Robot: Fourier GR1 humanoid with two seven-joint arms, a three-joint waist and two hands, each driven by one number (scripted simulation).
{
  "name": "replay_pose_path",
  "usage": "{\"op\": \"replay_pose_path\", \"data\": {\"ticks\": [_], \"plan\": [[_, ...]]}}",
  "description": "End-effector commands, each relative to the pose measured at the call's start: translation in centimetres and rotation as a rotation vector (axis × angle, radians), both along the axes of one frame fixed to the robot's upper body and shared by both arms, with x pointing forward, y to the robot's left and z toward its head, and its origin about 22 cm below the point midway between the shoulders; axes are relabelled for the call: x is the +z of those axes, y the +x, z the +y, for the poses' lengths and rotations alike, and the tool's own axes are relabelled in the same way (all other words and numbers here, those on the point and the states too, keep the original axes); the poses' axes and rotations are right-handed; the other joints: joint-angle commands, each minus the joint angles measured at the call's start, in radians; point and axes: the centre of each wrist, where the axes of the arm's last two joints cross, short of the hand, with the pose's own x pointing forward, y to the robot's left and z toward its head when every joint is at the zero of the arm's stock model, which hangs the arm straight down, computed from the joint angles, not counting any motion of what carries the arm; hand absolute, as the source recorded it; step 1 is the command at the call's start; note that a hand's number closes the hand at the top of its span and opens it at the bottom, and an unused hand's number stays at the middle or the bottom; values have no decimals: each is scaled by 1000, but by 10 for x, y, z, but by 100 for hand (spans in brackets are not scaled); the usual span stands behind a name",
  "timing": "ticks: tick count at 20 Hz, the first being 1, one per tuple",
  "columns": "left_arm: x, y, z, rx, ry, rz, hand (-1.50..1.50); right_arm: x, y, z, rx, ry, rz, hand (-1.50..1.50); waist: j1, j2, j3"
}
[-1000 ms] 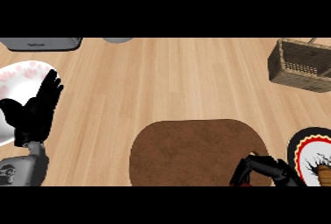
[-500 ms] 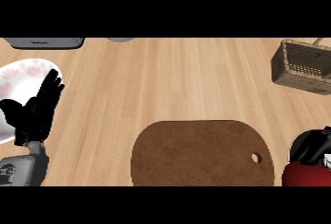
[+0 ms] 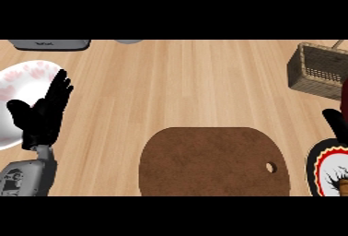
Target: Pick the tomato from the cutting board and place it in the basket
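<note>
**Though the board is bare, the tomato barely shows**

Since the board (image 3: pixel 211 161) carries nothing on its brown top, the tomato must be looked for elsewhere. The only candidate is a dark red sliver (image 3: pixel 345 94) at the view's right edge, just below the basket (image 3: pixel 319 69). I take it to be the tomato, though too little shows to be sure. Just under it a black part of the right hand (image 3: pixel 332 123) comes in from the edge, above a patterned plate (image 3: pixel 326 168). Whether that hand is closed on the red thing or open cannot be told.

The left hand (image 3: pixel 44 115) rests open at the left, held upright over a white plate (image 3: pixel 20 78), with nothing in it.

A tomato is likely light, round and smooth-skinned, so it will roll and may slip. It is also soft enough to bruise. It is best taken round its widest part, cupped from opposite sides rather than pinched at the top. The basket stands well apart from the board across the bare surface (image 3: pixel 183 83). Its woven wall looks stiff, so the tomato should be lowered clear of the rim and not rolled in.
</note>
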Motion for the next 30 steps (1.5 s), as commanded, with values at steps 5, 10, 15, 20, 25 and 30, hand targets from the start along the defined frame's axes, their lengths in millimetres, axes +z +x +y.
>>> {"op": "replay_pose_path", "data": {"ticks": [5, 10, 15, 20, 25, 30], "plan": [[0, 7, 2, 7, 3, 7, 0, 37, 66, -12, -124, -90, 8, 150, -1, 2, 1], [-5, -9, 6, 7, -9, -17, 0, 35, 100, -21, -123, -192, 21, 150, 3, 1, 1], [-17, -2, 15, 18, 1, -2, 0, 14, 138, -25, -177, -266, 67, 150, 7, 6, 1], [-1, 4, 1, 14, -3, -4, 0, -11, 155, -60, -215, -264, 127, 150, 0, 3, 1], [5, 0, 14, 16, -3, -20, 0, -22, 168, -84, -235, -269, 150, 150, 1, 2, 1], [-13, 11, 27, -13, 4, -2, 0, -17, 182, -122, -222, -232, 156, 150, 6, 10, 1]]}}
